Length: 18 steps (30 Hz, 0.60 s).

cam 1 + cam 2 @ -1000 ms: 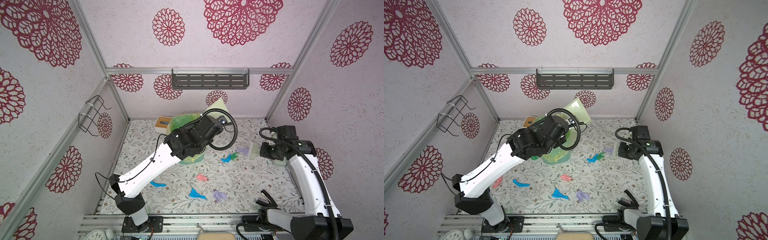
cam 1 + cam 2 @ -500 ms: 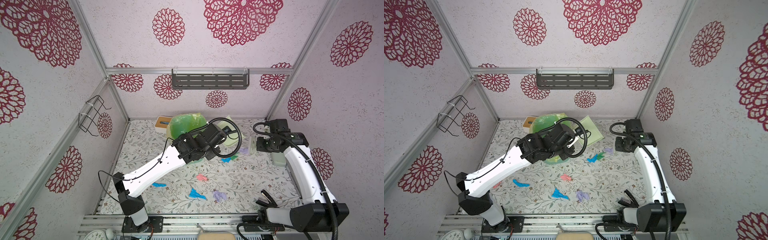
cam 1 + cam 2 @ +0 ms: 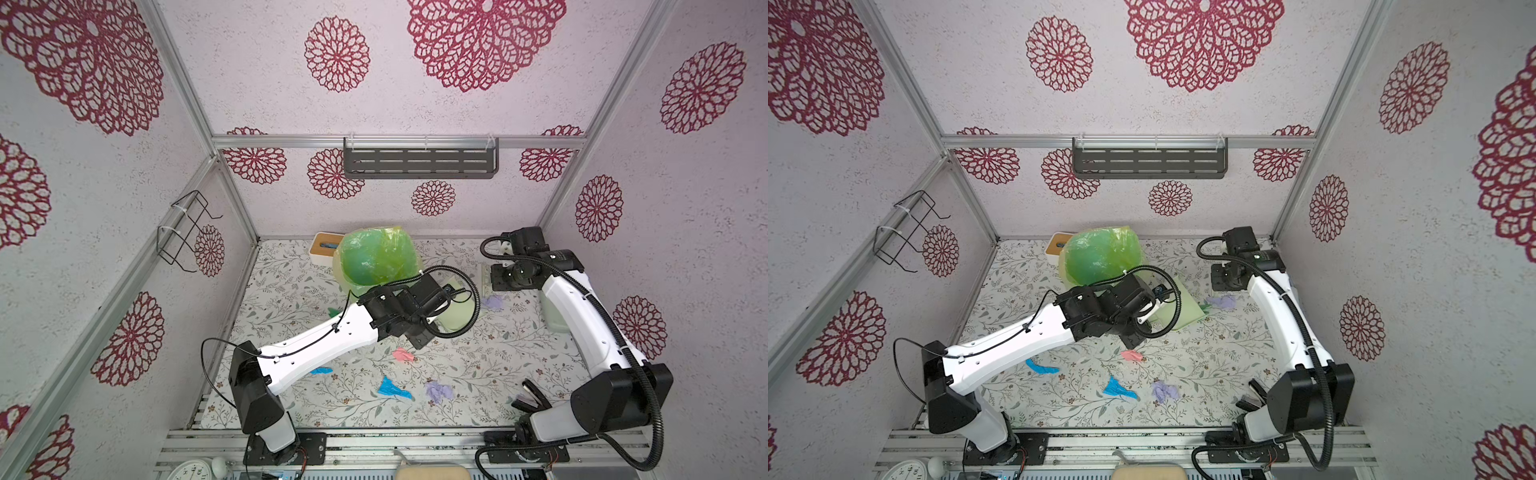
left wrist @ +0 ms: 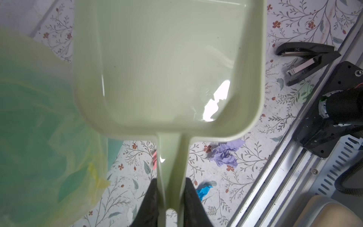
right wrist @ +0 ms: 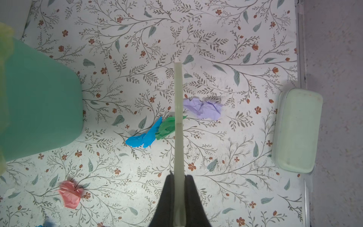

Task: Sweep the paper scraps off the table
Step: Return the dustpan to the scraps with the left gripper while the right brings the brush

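Right wrist view: the right gripper is clamped on a pale tool, thin and seen edge-on, whose long axis runs straight out from the gripper over the bench. I cannot tell whether it is a brush, nor whether its edge touches the surface. The green scrap lies partly under that line. The blue scrap touches the green one on the side of the green bin. The lilac scrap sits just beside the tool on the opposite side, toward a pale lidded box. A pink scrap lies well apart, nearer the bin.

In the left wrist view the left gripper is closed on the handle of an empty pale green dustpan. In a top view the dustpan has its wide mouth turned toward the right arm, with a bit of green showing at its edge. It looks held off the bench, though how high is unclear.

So the right arm is nearer the cluster, and the pan lies on the bin side of it. The sweep would probably run across the tool's axis toward the left arm. The tool would first need setting beyond the lilac piece, or that one stays behind.
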Available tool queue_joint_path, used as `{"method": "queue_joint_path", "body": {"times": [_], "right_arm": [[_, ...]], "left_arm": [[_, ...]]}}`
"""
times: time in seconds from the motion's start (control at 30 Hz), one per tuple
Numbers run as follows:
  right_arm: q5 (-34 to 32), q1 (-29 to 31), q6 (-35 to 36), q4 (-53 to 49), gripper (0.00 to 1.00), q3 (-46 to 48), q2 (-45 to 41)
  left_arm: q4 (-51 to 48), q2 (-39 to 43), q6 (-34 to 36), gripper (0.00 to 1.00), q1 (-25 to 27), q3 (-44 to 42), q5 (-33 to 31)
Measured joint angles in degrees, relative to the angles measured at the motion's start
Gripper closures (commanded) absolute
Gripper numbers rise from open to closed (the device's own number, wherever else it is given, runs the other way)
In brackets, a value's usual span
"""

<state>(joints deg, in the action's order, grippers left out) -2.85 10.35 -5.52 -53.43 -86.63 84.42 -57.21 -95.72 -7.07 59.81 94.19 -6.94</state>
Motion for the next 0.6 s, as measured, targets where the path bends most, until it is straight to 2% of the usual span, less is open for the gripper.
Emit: {"method": "queue_joint_path", "body": {"times": [0.3, 0.6], "right_arm": [[0.1, 3.0, 1.8, 3.3, 1.00, -1.5, 3.1], [-0.1, 5.9, 5.2, 7.3, 1.00, 0.9, 7.1]], "left_arm": [[2.1, 0.2, -2.3, 0.93, 0.0, -8.4, 5.0], [2.8, -0.6, -3.9, 0.93, -0.6, -12.7, 7.8]]}}
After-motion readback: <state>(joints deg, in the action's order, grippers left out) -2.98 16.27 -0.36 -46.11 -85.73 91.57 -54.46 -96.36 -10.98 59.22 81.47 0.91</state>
